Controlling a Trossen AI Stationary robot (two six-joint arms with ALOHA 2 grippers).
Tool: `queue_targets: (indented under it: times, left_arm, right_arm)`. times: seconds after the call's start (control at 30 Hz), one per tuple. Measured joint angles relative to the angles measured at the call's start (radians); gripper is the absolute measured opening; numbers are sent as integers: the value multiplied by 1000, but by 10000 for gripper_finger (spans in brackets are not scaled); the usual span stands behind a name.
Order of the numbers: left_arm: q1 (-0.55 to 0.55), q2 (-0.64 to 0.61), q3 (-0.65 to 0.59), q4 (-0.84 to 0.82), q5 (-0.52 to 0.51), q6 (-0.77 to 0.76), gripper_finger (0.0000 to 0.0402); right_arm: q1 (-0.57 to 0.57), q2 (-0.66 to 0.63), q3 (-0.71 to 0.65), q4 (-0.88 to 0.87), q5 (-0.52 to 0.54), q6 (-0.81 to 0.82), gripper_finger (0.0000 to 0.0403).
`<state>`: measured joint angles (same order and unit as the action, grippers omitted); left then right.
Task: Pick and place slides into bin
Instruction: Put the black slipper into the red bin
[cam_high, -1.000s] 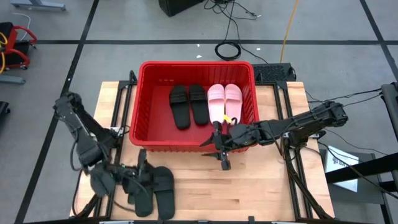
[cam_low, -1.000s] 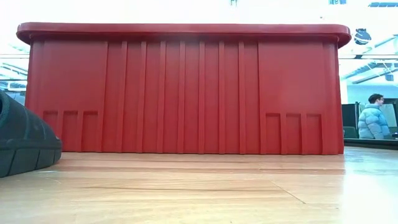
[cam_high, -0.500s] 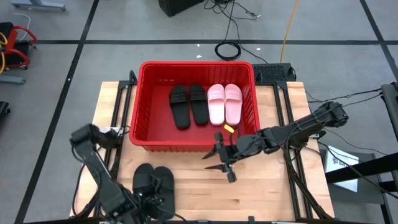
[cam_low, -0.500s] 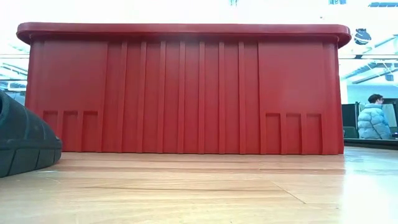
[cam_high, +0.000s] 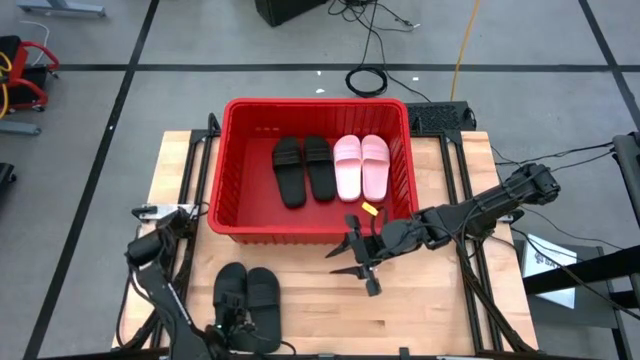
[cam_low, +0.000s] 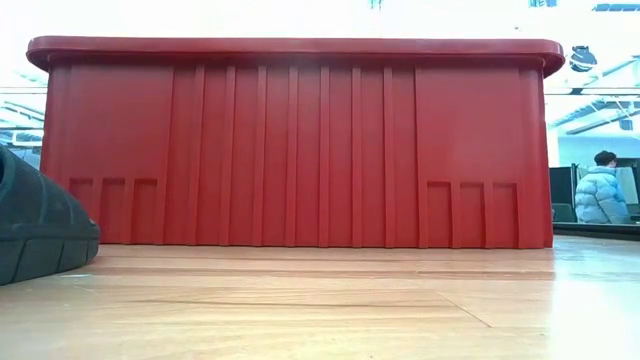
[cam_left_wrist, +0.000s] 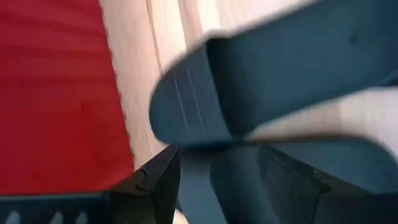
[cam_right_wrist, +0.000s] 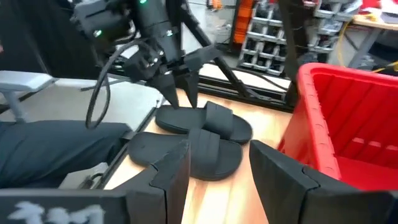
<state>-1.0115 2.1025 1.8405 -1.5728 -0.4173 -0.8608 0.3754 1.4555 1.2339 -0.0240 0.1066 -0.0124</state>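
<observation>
The red bin holds two black slides and two pale pink slides, lying flat on its floor. Two more black slides lie side by side on the table near the front left, soles down. My left gripper is open and points down over the middle of the left one, its fingers on either side of the strap in the left wrist view. My right gripper is open and empty, just in front of the bin's near wall. My left gripper stands over the middle of the left black slide, fingers pointing down from above. I cannot tell whether the fingertips touch it. The slide lies flat on the table.
The bin's tall near wall stands across the middle of the table. Bare wood lies in front of it to the right of the slides. A person stands far off in the room beyond the table.
My left gripper has swung from beside the two black slides toward the table's near edge and now stands over the middle of the left one. My right gripper has drawn back from over the bin's near wall toward the near edge, staying open.
</observation>
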Motion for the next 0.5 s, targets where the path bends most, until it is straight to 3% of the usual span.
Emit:
queue_targets:
  times: [0.13, 0.5]
  left_arm:
    - [-15, 19, -4, 6, 25, -31, 202]
    - [-39, 67, -78, 3, 65, -78, 202]
  right_arm:
    - [0, 0, 0, -1, 57, -2, 155]
    - [0, 0, 0, -2, 51, 0, 155]
